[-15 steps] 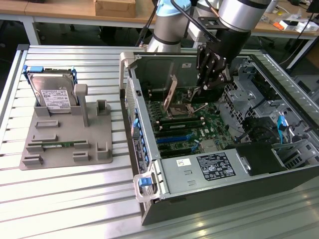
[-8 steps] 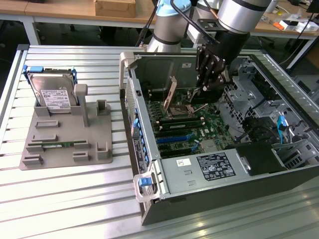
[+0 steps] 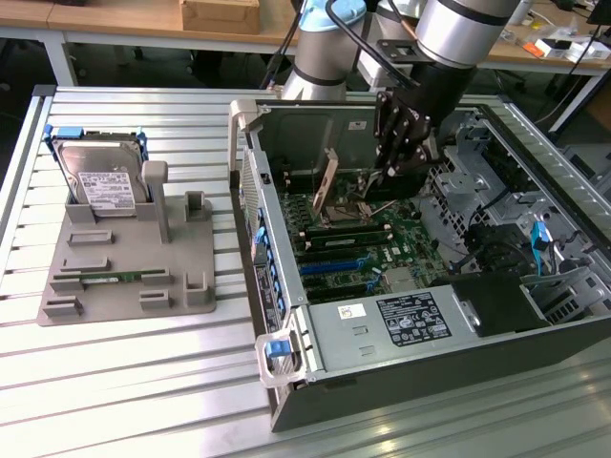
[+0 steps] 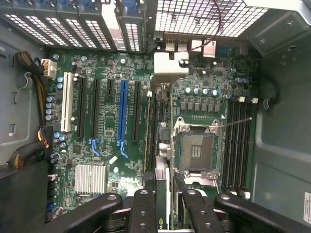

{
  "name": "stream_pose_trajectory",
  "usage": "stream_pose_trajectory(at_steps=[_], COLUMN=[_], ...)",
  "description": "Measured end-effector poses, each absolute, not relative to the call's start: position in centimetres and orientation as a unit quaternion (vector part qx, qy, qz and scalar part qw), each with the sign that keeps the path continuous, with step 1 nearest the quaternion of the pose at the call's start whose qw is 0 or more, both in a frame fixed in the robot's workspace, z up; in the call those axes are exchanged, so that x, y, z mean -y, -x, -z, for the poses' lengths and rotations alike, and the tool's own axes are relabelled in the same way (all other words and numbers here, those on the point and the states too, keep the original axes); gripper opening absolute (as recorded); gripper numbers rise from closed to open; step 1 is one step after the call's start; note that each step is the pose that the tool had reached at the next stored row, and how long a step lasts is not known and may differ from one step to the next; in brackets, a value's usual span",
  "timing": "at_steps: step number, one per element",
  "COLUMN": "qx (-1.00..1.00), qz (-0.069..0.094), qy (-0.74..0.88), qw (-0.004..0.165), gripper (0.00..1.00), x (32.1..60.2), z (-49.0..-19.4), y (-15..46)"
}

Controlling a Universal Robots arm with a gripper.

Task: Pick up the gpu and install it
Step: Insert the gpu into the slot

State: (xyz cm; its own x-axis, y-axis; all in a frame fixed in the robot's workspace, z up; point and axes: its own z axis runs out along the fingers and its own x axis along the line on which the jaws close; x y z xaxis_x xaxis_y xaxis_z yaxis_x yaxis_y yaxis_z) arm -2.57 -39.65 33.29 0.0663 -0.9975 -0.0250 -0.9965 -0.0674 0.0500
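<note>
1. Exterior view. Gripper [image 3: 396, 164]: black, on the silver arm, lowered into the open computer case [image 3: 401, 372], fingers clamped on the top edge of the gpu [image 3: 327, 183].
2. Exterior view. The gpu: thin card held on edge, upright with a slight tilt, hanging just below and to the exterior view's left of the fingertips, above the motherboard [image 3: 353, 239] and not seated in a slot.
3. Exterior view. Gray fixture tray [image 3: 129, 277]: well apart from the gripper, toward the exterior view's left, on the slatted table [image 3: 124, 401]. A silver hard drive [image 3: 100, 176] with a white label stands upright at its far end.
4. Wrist view. Gripper [image 4: 163, 204]: black finger links on either side of the card's thin edge, closed against it.
5. Wrist view. The gpu [image 4: 163, 165]: seen edge-on as a narrow strip running away from the fingers.
6. Wrist view. Motherboard [image 4: 194, 82]: directly beneath the gripper. Blue expansion slot [image 4: 122, 116] lies to one side of the card, empty CPU socket [image 4: 197, 150] to the other.
</note>
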Motion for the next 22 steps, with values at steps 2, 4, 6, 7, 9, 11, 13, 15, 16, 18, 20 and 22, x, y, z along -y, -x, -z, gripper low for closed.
stream_pose_trajectory(at_steps=[2,4,6,7,9,11,13,15,16,18,20,22], qx=[0.683,0.683,0.683,0.683,0.683,0.683,0.683,0.683,0.683,0.683,0.683,0.683], qz=[0.026,0.026,0.026,0.026,0.026,0.026,0.026,0.026,0.026,0.026,0.026,0.026], qy=[-0.730,-0.730,-0.730,-0.730,-0.730,-0.730,-0.730,-0.730,-0.730,-0.730,-0.730,-0.730], qw=[0.010,0.010,0.010,0.010,0.010,0.010,0.010,0.010,0.010,0.010,0.010,0.010], gripper=[0.26,0.26,0.26,0.26,0.26,0.26,0.26,0.26,0.26,0.26,0.26,0.26], x=[39.65,39.65,39.65,39.64,39.65,39.65,39.64,39.65,39.65,39.65,39.66,39.67], z=[-33.20,-33.13,-33.03,-32.99,-32.91,-32.84,-32.79,-32.67,-32.63,-32.54,-32.41,-32.31], y=[2.57,2.57,2.57,2.57,2.57,2.57,2.57,2.57,2.57,2.57,2.58,2.57])
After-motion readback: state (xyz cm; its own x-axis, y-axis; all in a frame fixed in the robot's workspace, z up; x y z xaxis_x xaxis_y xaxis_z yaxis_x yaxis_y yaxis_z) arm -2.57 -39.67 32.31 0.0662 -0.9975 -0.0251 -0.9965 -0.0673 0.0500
